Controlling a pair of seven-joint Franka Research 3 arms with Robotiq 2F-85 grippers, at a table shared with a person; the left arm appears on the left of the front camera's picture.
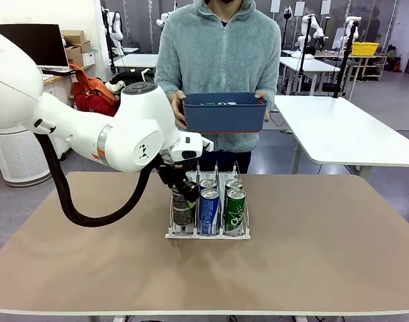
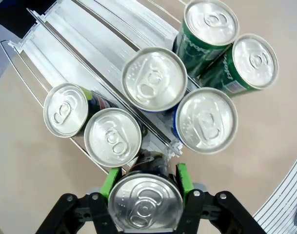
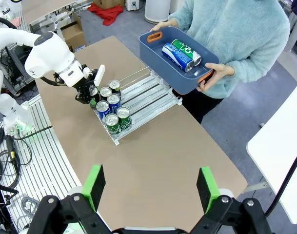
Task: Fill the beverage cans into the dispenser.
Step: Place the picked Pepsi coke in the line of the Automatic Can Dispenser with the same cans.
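Gripping a dark can (image 2: 145,202) with the left claw (image 2: 146,178) at the rack's (image 1: 207,235) front left corner; holding the right claw (image 3: 150,187) open, well above the rack.

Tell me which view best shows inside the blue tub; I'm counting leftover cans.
The right wrist view: it looks down into the tub, where a blue can and a green can lie. The front view gives its side wall.

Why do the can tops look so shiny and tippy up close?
Left wrist view: light glares off the silver can tops, and the wide-angle lens makes the cans lean outward; the held can in the left gripper looms biggest. Front view: no glare, cans stand straight.
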